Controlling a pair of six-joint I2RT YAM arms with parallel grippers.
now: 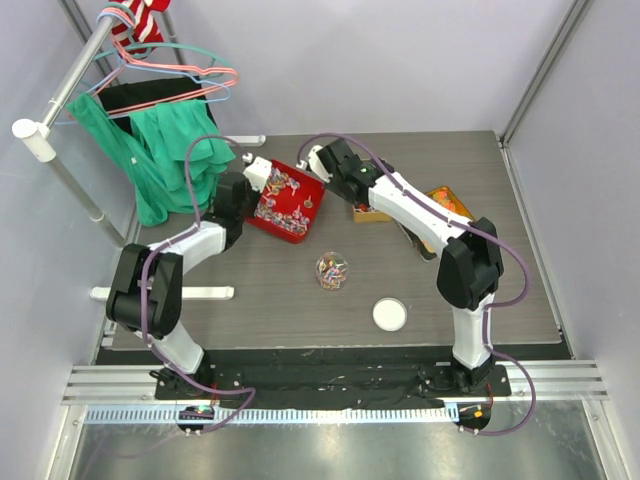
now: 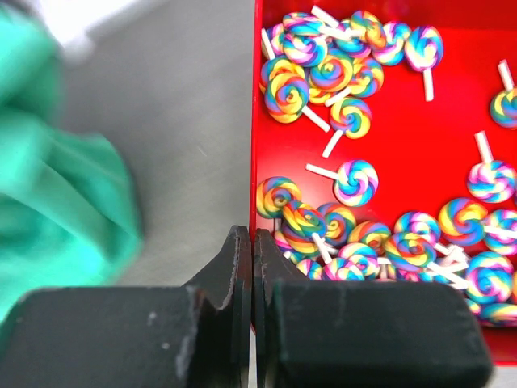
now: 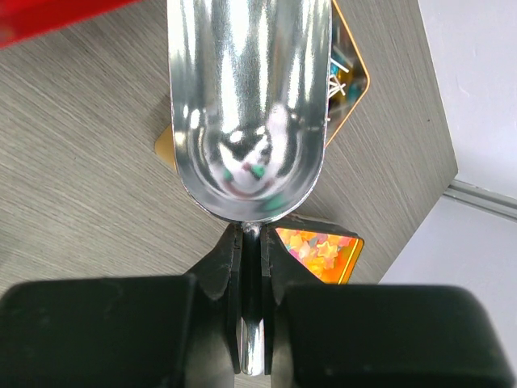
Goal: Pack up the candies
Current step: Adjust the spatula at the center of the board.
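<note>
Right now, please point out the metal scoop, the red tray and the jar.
metal scoop [image 3: 246,121]: right wrist view, inner bowl.
red tray [image 2: 420,145]: left wrist view, bare floor.
jar [image 1: 332,271]: top external view, its middle.

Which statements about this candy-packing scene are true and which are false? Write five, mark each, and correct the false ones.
1. The right gripper holds a metal scoop. True.
2. The scoop is full of sweets. False: it is empty.
3. The candies lie in a red tray. True.
4. The jar has its white lid on. False: the lid lies apart on the table.
5. The left gripper is wide open. False: it is shut on the tray's edge.
</note>
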